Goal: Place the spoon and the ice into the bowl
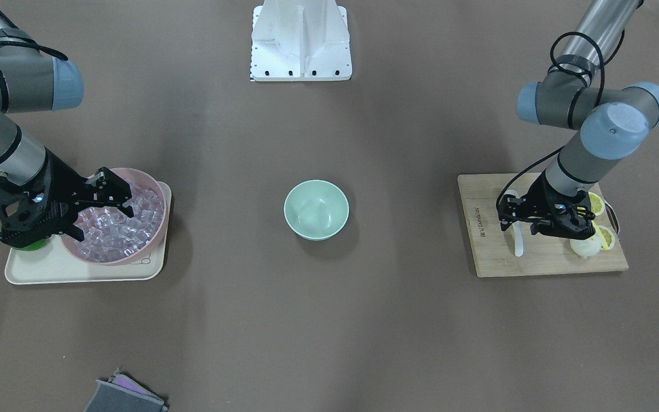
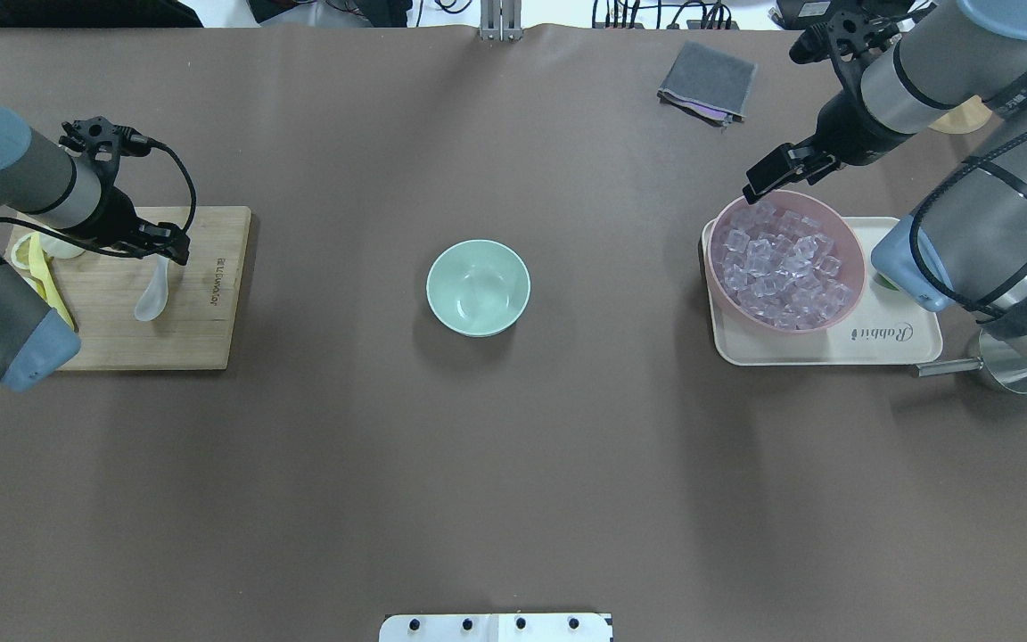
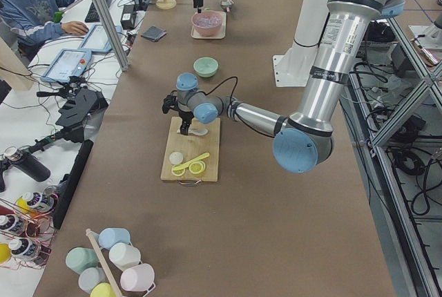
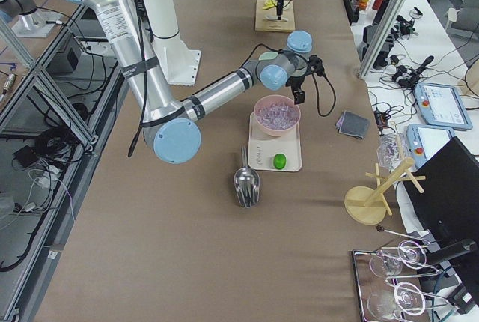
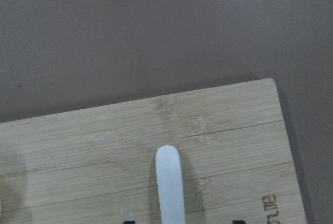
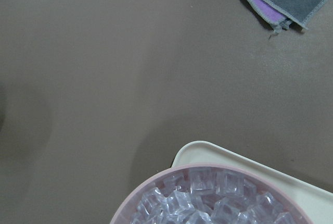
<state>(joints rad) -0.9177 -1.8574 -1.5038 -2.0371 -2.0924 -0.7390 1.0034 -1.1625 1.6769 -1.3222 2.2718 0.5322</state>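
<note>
Your left gripper [image 2: 166, 248] is open, a finger on either side of the spoon's [image 2: 152, 299] handle on the left board [image 2: 201, 330]. Your right gripper [image 1: 103, 214] hangs open over the ice [image 2: 781, 267], far right. The bowl [image 2: 478, 287] sits mid-table.

A wide brown surface [image 2: 513, 464] carries everything here. At one end lies a wooden cutting board [image 2: 166, 343] with two lemon slices [image 1: 604, 237], a white spoon, a long yellow knife-like tool and a pale rounded piece of food [image 1: 586, 247] that I can't identify. At the other end a cream tray [image 2: 817, 349] holds a pink bowl [image 1: 155, 237] and a small green ball [image 4: 279, 161]. A metal scoop [image 4: 245, 182] lies on the surface just beside the tray. A folded grey cloth [image 2: 708, 80] with a purple layer sits apart. Off to the side are a wooden stand [image 4: 370, 202], some wine glasses [image 4: 389, 262], pastel cups [image 3: 110, 262], and a seated person in blue [image 3: 27, 0].
</note>
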